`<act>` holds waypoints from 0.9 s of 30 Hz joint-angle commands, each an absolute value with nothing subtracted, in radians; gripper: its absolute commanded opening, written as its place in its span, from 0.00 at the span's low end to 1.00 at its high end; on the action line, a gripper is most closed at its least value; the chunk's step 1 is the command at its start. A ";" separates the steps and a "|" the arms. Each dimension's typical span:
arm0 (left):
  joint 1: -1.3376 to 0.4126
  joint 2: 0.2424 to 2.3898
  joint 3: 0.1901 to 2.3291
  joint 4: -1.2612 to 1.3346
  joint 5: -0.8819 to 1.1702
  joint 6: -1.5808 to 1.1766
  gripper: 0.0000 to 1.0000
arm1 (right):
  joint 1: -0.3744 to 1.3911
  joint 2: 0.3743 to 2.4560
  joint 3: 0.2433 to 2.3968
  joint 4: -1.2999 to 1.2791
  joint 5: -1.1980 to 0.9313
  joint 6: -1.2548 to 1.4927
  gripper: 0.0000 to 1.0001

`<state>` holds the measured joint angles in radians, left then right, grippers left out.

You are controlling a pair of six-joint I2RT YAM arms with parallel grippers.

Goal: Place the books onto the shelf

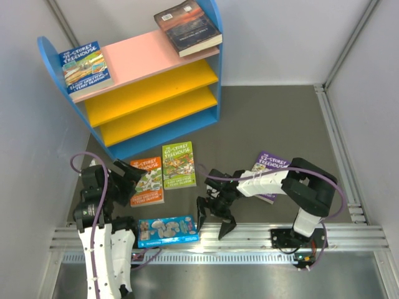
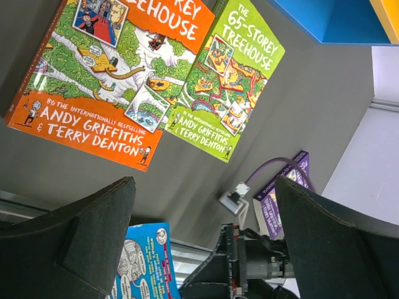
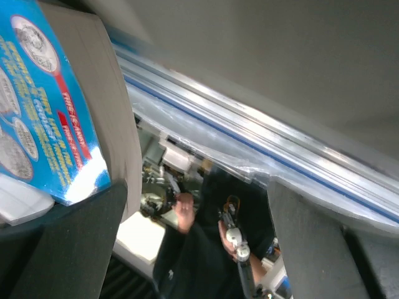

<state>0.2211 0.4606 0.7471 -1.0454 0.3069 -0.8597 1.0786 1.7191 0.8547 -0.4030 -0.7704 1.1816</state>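
**A:** On the shelf [image 1: 149, 90], what is recorded?

**B:** Pink top board [image 1: 140, 56]: one blue Treehouse book [image 1: 86, 67] laid at the left end, one dark book [image 1: 187, 26] at the right end.

**A:** And on the floor, left to right?

**B:** Left gripper [image 1: 126, 176]: jaws spread, nothing held, just beside the orange book [image 1: 148, 180]. Green book [image 1: 178, 164]: laid flat beside the orange. Turquoise book [image 1: 167, 230]: laid against the near rail [image 1: 249, 237]. Right gripper [image 1: 214, 222]: jaws spread, nothing held. Purple book [image 1: 269, 163]: partly covered by the right arm [image 1: 268, 180].

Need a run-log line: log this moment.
shelf top: blue book, dark book | table: orange book, green book, purple book, cyan book | left end effector: open, empty | right end effector: open, empty
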 commanded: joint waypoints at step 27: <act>0.225 0.440 0.825 -1.042 0.290 -0.808 0.98 | 1.098 1.460 0.775 -0.190 -0.526 1.621 0.98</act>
<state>0.2211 0.4335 0.7773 -1.0519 0.2962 -0.8272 1.0630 1.4483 0.7284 -0.1516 -0.5083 1.6135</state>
